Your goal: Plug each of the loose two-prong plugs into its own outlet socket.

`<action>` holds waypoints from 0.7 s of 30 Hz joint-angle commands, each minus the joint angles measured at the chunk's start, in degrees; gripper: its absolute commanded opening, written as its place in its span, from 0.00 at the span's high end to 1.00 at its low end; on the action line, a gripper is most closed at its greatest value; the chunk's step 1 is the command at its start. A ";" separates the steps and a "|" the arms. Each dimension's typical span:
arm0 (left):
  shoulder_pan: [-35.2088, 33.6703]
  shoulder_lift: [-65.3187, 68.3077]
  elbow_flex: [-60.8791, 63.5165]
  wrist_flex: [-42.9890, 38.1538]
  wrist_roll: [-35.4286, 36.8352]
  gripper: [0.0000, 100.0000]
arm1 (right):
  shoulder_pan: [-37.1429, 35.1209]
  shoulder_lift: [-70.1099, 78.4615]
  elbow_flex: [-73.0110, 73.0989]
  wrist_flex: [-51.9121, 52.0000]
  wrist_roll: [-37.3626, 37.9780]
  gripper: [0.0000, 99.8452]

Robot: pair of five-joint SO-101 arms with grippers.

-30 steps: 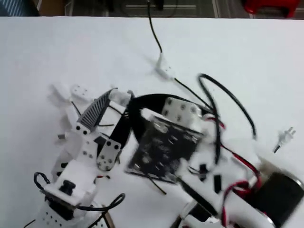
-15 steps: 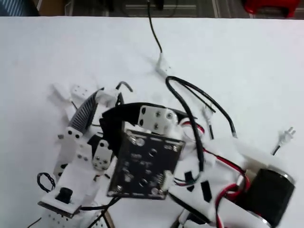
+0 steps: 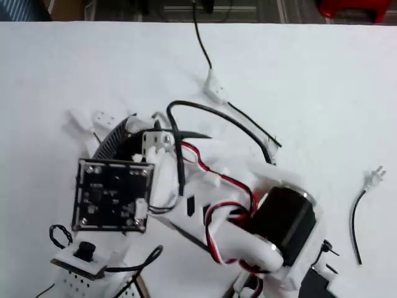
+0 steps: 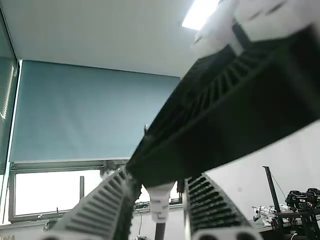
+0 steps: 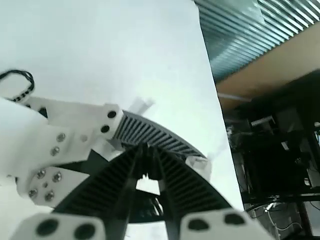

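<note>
Plug (image 4: pixel 160 206) | between spread fingers of left gripper (image 4: pixel 160 190) | against right gripper (image 5: pixel 148 152)

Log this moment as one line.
right gripper: shut, at left gripper | left gripper: white plug at it | loose plug: lying free on table

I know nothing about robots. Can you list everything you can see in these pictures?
table: one, white, under everything.
loose plug: one, white with two prongs and a black cord, at the table's right side, apart from the arms.
cord junction: one, white, on a black cord at the far middle of the table.
small blocks: two, white, at the left by the arms; too small to identify.
second plug: one, white, at the left pincer.
blind: one, teal, in the room behind.
left pincer: black, ribbed.
right pincer: black, closed, beside the left pincer.
</note>
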 commanded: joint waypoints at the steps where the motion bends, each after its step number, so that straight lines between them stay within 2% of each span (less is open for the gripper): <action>1: -0.48 -0.57 -0.35 -0.35 -0.70 0.98 | 8.04 0.22 -2.02 -2.86 5.45 0.98; 7: -0.57 -0.57 -0.35 -0.35 -0.70 0.98 | 17.01 0.22 -2.02 -6.81 13.89 0.98; 13: -0.57 -0.57 -0.26 -0.26 -0.70 0.98 | 18.15 -0.92 -2.11 -6.73 15.03 0.98; 21: -0.57 -0.57 1.41 -0.53 -0.70 0.98 | 7.25 -5.41 -1.93 -4.09 14.86 0.98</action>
